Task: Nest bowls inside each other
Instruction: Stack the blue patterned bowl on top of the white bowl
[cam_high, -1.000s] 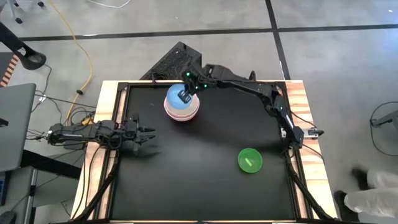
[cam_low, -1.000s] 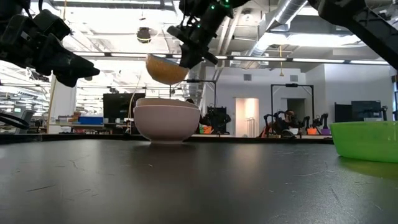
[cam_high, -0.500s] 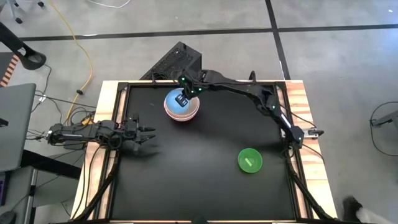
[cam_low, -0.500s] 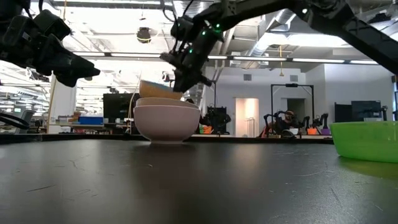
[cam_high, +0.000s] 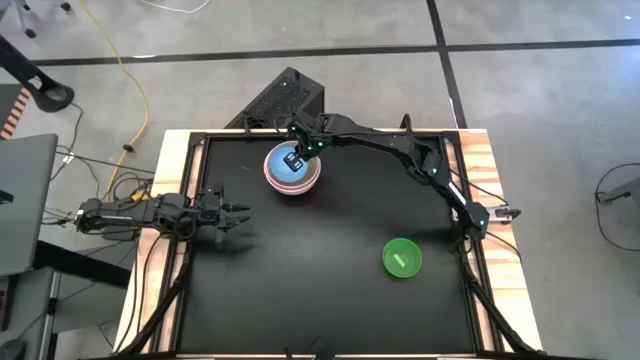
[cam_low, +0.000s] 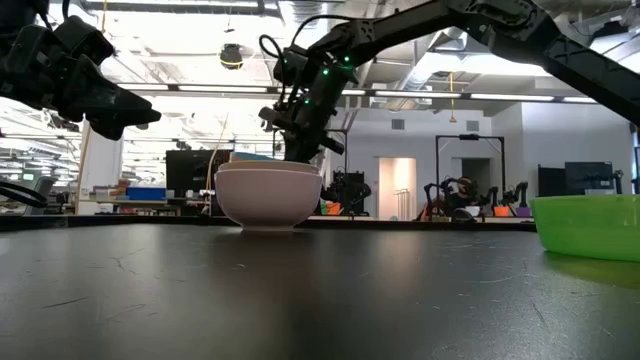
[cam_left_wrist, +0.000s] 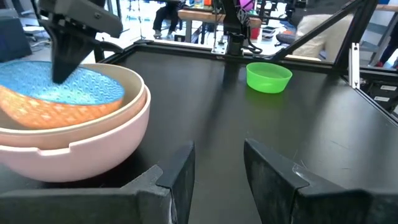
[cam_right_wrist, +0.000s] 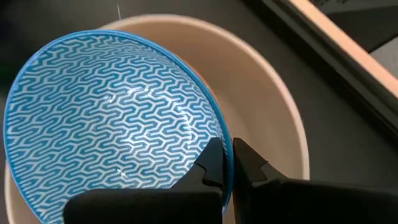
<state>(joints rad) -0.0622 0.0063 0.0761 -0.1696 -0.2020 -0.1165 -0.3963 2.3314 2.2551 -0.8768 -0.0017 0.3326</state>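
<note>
A pink bowl (cam_left_wrist: 74, 162) stands at the table's far side with a beige bowl (cam_left_wrist: 134, 87) nested in it. Inside the beige bowl sits a light blue patterned bowl (cam_right_wrist: 106, 106) with an orange outside, tilted. My right gripper (cam_high: 296, 158) is over this stack, shut on the blue bowl. The green bowl (cam_high: 402, 257) rests upright on its base, alone at the table's near right. My left gripper (cam_high: 235, 213) hovers open at the table's left edge, holding nothing. My right gripper pinches the blue bowl's rim (cam_right_wrist: 219, 127), one finger inside the bowl and one outside. The fingers (cam_right_wrist: 211, 163) come from above, slanting down from the far side. The bowl sits tilted inside the beige bowl, its held side lower.
The black tabletop (cam_high: 330, 300) has a raised frame and wooden side strips. A dark box (cam_high: 285, 100) lies just beyond the far edge. Open table stretches between the stack and the green bowl (cam_left_wrist: 268, 76).
My right gripper has come down with the blue bowl, staying shut on its rim. The bowl hung clear above the stack a second ago. Now it sits down inside the beige bowl, with only its rim showing over the stack in the low view.
</note>
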